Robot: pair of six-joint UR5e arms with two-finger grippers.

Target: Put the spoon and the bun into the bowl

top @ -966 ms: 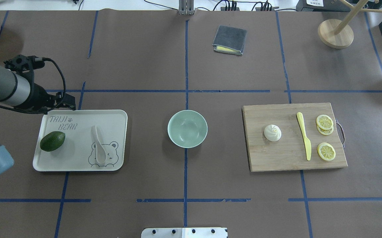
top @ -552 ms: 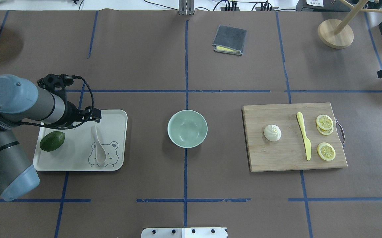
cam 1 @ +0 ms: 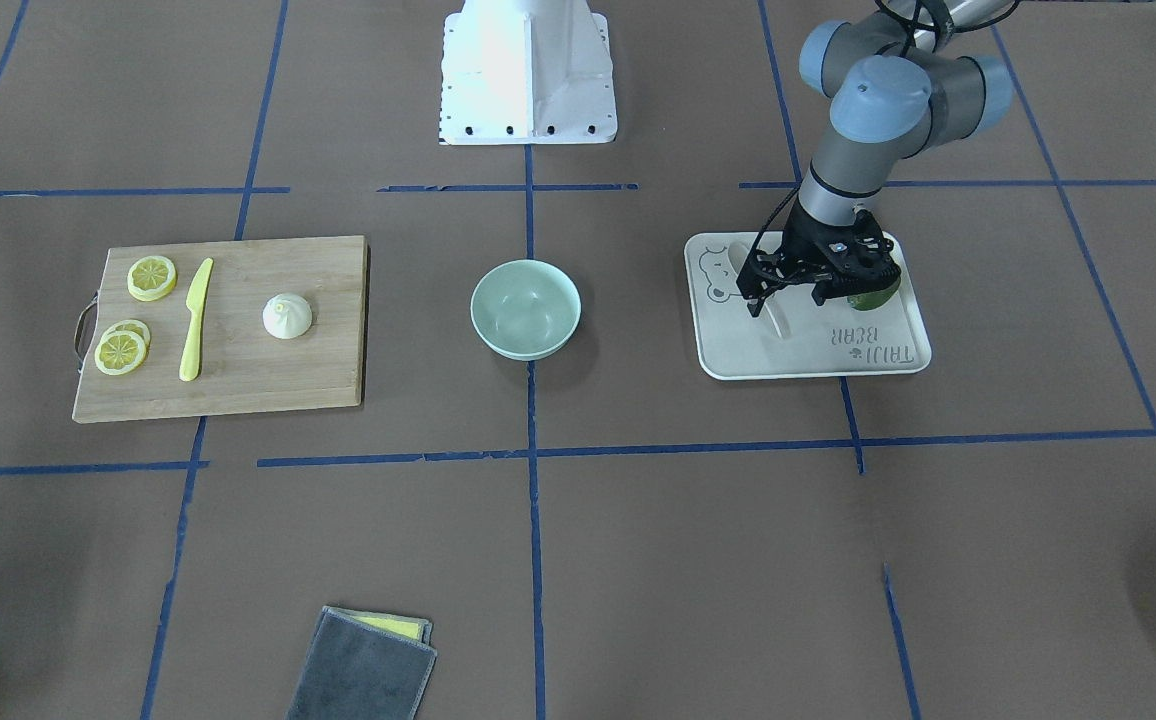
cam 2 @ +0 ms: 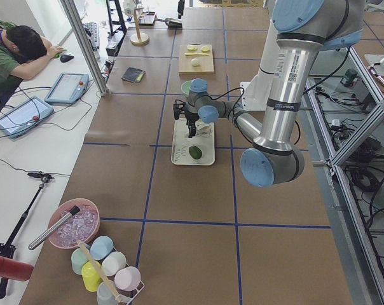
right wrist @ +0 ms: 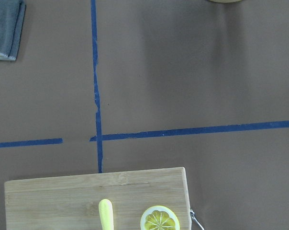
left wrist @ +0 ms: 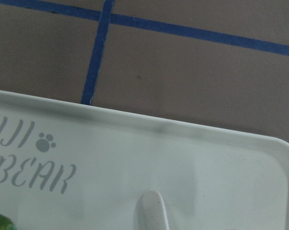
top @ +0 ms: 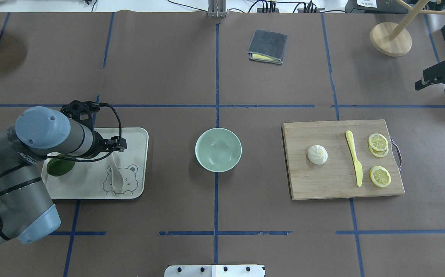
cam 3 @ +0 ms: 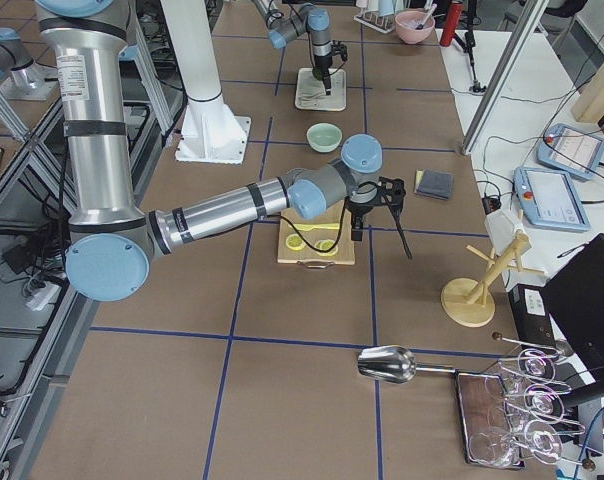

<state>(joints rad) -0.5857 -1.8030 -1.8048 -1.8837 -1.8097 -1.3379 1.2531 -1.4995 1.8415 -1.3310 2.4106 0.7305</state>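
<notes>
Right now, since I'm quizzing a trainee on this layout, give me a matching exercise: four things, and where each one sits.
Things:
1 spoon
2 bun
3 bowl
4 cloth

Places:
A on the cutting board
B on the tray
C on the table, between tray and cutting board
D alone on the table, at the side far from the robot

Pairs: 1-B, 2-A, 3-C, 4-D

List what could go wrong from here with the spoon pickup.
The spoon lies flat on the tray, so the open left gripper may slip off its handle or push the tray. The green fruit sits close beside the gripper and could get knocked.
</notes>
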